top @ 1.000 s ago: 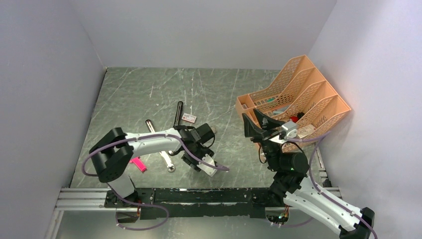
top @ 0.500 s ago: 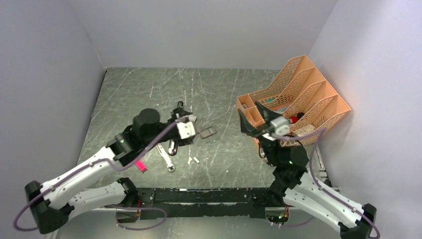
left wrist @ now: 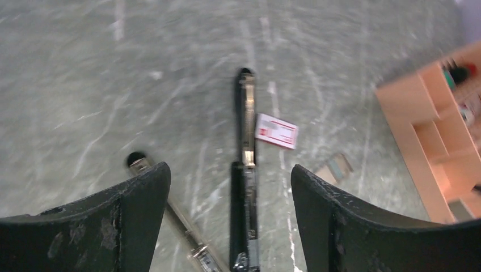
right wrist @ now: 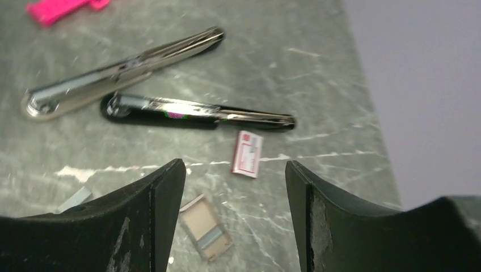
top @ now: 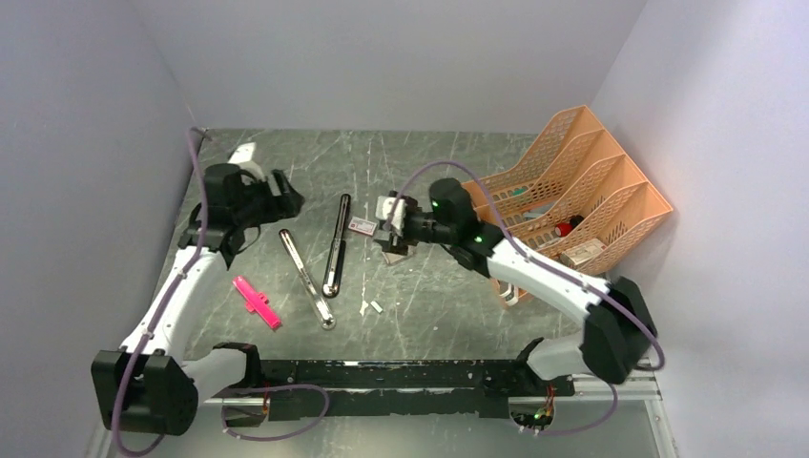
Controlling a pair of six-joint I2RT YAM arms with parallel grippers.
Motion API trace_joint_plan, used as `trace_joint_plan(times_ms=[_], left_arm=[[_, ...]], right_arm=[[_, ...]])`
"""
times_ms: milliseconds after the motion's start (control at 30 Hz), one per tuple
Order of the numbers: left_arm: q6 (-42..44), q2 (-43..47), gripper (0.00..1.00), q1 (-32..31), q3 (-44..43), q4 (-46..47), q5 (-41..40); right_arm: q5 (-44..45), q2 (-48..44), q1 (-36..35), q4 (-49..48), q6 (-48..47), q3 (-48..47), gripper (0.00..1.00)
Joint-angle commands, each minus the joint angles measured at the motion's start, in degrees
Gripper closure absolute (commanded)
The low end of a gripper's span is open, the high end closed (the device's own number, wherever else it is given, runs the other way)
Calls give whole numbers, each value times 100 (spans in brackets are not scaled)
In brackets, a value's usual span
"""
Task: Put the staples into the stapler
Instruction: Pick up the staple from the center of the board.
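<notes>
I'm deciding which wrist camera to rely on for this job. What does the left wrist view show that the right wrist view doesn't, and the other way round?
Only the left wrist view shows the orange file rack, at its right edge. Only the right wrist view shows the pink plastic piece, cut off at its top left corner. Both show the black stapler opened out flat, the silver-grey stapler beside it, the red-and-white labelled box and a small open tray near that box.
</notes>
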State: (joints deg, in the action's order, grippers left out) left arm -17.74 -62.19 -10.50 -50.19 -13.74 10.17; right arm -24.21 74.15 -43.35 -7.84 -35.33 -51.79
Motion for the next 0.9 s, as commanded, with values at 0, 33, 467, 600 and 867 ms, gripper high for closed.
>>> trace_joint_plan(times_ms=[0,33,467,600,867], left_arm=[[-617,25,18,1022,82,-637,496],[-522,61,17,1098,129,-693,391],[-19,321,14,1290,267,-853,-545],[-10,266,14,1287,273,-834,-499],[9,210,14,1288,285,-825,-470]], right_arm=[[-1482,1068,65,2502,-1538,-1041,31],[-1511,1335,1,3066,-1892,-1309,30],[-459,2813,-1011,4865,-3167,-1799,29],[-461,2782,-1128,4745,-3226,-1648,29],[-436,2952,-1192,4328,-3255,-1543,30]])
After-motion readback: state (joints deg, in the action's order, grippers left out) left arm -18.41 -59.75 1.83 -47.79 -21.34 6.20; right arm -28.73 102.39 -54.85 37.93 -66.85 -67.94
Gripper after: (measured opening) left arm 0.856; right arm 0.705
